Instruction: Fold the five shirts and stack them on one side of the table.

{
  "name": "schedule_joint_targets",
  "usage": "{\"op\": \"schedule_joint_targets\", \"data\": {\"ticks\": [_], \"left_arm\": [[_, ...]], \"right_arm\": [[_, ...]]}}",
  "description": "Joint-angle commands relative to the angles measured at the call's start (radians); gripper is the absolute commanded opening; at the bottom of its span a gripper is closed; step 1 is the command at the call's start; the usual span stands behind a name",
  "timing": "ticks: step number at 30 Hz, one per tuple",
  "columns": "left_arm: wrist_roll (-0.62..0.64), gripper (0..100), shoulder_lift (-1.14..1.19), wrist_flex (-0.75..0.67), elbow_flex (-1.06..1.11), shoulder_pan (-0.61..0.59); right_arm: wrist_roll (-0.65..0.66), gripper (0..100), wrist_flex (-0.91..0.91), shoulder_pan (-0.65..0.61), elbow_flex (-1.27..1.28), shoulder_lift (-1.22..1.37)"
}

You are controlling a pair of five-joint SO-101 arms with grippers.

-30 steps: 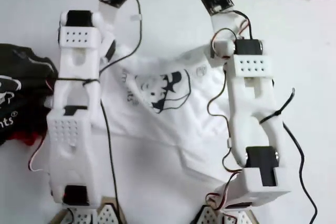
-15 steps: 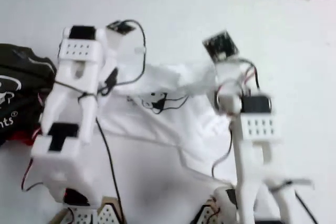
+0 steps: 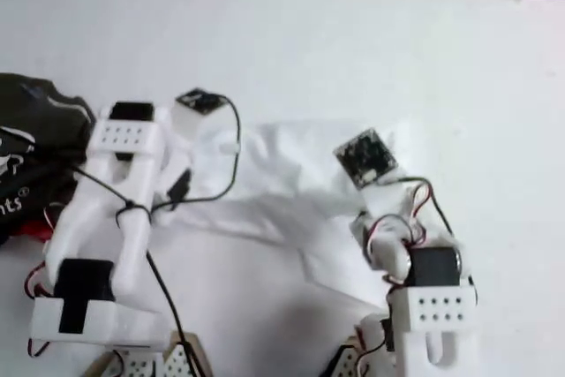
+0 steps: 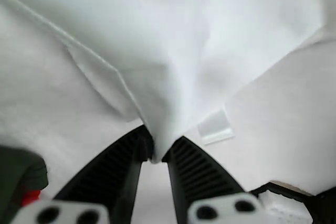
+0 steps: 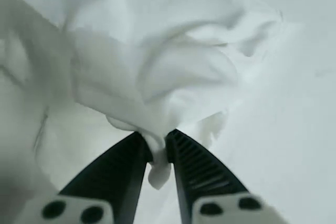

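At the near edge of the table [image 3: 291,41], the wooden bases [image 3: 181,358] of the two arms are standing side by side. Just beyond them both arms are bending low over the white shirt [image 3: 282,187]. Their white bodies and a black cable [image 3: 168,297] are covering the near parts of the cloth in the high view.

The left gripper [image 4: 157,153] is pinching a fold of the shirt between its black jaws, and the cloth is rising from there like a tent. The right gripper [image 5: 157,153] is also pressing its jaws on a bunch of the shirt, with a small tip of cloth sticking out between them.

The shirt is lying in the middle of the table, crumpled and showing plain white cloth. Just beside the left arm, on its outer side, a dark pile of clothes [image 3: 35,143] is lying, with some red at its near edge.

Compared with one second ago, both arms are now drawn back toward the near edge. Then they were stretched out to the far part of the shirt, and a black printed drawing was showing. Now the far edge is pulled over toward the near side and the drawing is hidden.
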Motion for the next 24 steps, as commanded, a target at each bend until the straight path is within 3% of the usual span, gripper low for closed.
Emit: {"op": "schedule_joint_targets", "data": {"ticks": [1,12,17,24], "left_arm": [[-0.017,3,-0.048,-0.012,0.001,-0.011],[-0.015,3,-0.044,-0.068,0.071,-0.009],[-0.017,3,-0.044,-0.130,0.145,-0.006],[-0.015,3,-0.048,-0.103,0.139,-0.011]], "right_arm": [[0.035,1.9,0.036,0.010,0.031,-0.077],[0.153,1.9,-0.005,0.010,0.181,-0.110],[0.173,1.9,-0.015,0.010,0.207,-0.110],[0.173,2.2,-0.008,0.002,0.210,-0.110]]}}
